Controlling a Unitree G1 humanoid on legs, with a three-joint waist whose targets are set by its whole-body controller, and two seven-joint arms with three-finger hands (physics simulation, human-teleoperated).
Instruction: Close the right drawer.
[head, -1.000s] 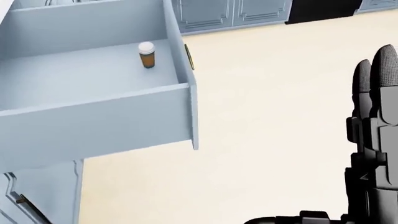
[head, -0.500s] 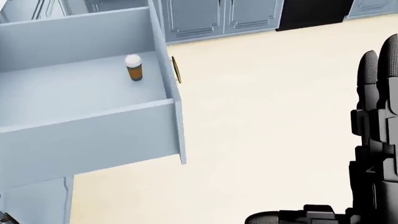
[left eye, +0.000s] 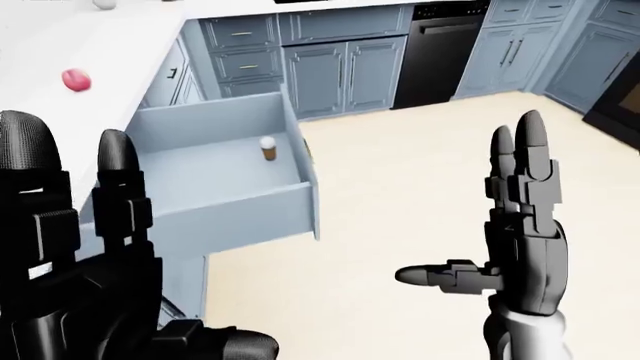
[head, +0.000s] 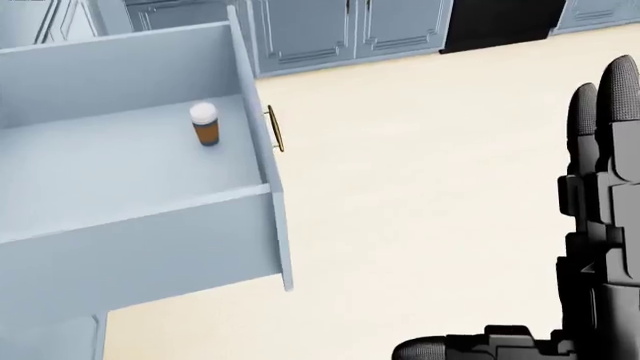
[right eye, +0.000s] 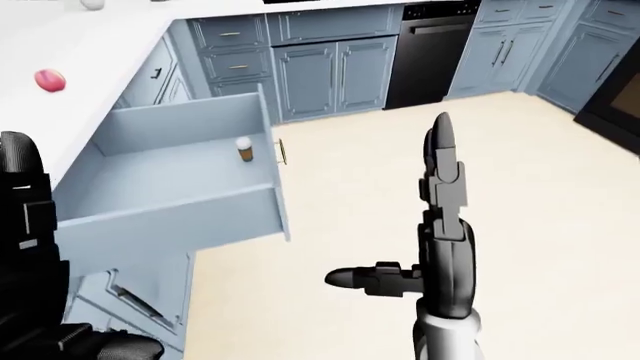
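Under the white counter (left eye: 110, 45) on the left side of the left-eye view, the drawer (left eye: 215, 176) sticks way out over the floor (left eye: 400, 195). It is wide open. So the job is not done yet, and I think none of the pushing has begun. A small brown bottle (head: 205, 124) with a white cap stands inside the drawer, close to its front panel. A little gold handle (head: 273, 129) sits on the outside of that front panel, facing the room.

Both hands are up in the air and hold nothing. The right hand (left eye: 520, 232) has its fingers straight up and its thumb poking out to the left. It is well apart from the drawer, out over bare floor. The left hand (left eye: 75, 247) is big and dark at the bottom left of the left-eye view, fingers up and loose too. It hides part of the drawer's near side.

Between the right hand and the drawer front, nothing is in the way. The hand could go to the panel with the gold handle and push it toward the cabinet. A pink ball (left eye: 76, 79) sits up on the counter, away from all this. The blue cabinets (left eye: 330, 71) along the top are far off.
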